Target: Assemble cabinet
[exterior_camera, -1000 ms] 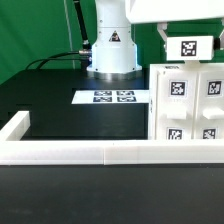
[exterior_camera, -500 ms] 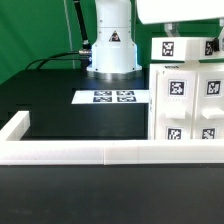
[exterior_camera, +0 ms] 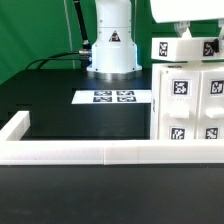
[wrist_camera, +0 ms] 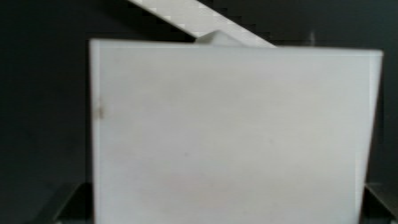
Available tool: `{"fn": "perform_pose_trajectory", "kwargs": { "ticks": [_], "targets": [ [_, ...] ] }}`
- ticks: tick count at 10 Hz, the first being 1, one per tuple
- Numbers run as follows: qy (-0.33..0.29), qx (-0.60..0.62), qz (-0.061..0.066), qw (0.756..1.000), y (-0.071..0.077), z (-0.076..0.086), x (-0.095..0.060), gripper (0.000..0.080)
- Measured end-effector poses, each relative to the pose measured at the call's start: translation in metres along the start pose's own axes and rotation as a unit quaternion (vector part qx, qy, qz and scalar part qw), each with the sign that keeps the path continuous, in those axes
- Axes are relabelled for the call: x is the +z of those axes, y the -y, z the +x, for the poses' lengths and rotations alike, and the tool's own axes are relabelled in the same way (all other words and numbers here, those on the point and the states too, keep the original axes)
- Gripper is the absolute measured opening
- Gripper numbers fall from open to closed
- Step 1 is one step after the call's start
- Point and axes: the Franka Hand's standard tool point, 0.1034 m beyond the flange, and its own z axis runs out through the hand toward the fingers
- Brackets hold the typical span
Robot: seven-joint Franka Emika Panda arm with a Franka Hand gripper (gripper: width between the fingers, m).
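Fingers (exterior_camera: pixel 187 32): mine, come at from above and clamped on the small panel; the tips themselves are hidden in the exterior view.
Small panel (exterior_camera: pixel 188 48): white, a marker showing at its end toward the exterior view's left, held directly over the cabinet body. I cannot tell whether its underside touches the body.
Wrist view: the small panel's blank face (wrist_camera: pixel 231 130) fills over half the picture.
Cabinet body (exterior_camera: pixel 190 108): large white box, upright on the black worktop (exterior_camera: pixel 60 115), with markers on its front.
Marker board (exterior_camera: pixel 112 97): flat on the worktop, just beside the cabinet body on the exterior view's left.
Border rail (exterior_camera: pixel 90 152): long, low and white, crossing in front of the cabinet body.
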Motion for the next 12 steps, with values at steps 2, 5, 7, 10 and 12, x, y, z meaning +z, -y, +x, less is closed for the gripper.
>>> {"fn": "perform_pose_trajectory", "kwargs": {
  "ticks": [2,5,7,10,12],
  "targets": [
    [0.003,0.057,0.002,0.998,0.0009,-0.0010,-0.0002,0.0564],
    [0.012,0.178,0.013,0.984,0.0022,-0.0015,-0.0004,0.0564],
    [0.013,0.240,0.016,0.971,0.0039,-0.0021,-0.0006,0.0564],
    [0.017,0.335,0.022,0.942,0.0068,-0.0023,-0.0013,0.0564],
    [0.021,0.356,0.026,0.934,0.0089,-0.0033,-0.0019,0.0569]
  ]
}}
